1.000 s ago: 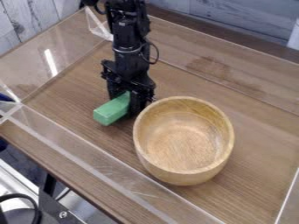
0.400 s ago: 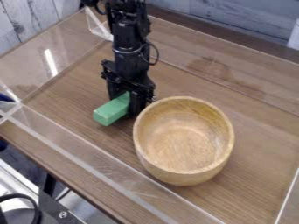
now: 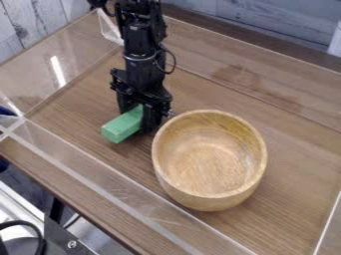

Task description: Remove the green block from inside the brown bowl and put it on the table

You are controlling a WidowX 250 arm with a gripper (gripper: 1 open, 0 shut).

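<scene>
Green block (image 3: pixel 123 125): outside wooden bowl (image 3: pixel 208 159), toward its 10 o'clock, low over worktop (image 3: pixel 80 103) | Pincer (image 3: pixel 136 108): clenched on block, presumably for set-down clear of the rim

Block (image 3: pixel 123 125) bright green; bowl (image 3: pixel 209 160) tan (table (image 3: pixel 286 100) brown, grained).

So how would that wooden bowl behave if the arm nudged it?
The bowl looks thick-walled, so it would probably stay stiff. Being round and wide, it'd likely slide or turn before tipping over.
</scene>
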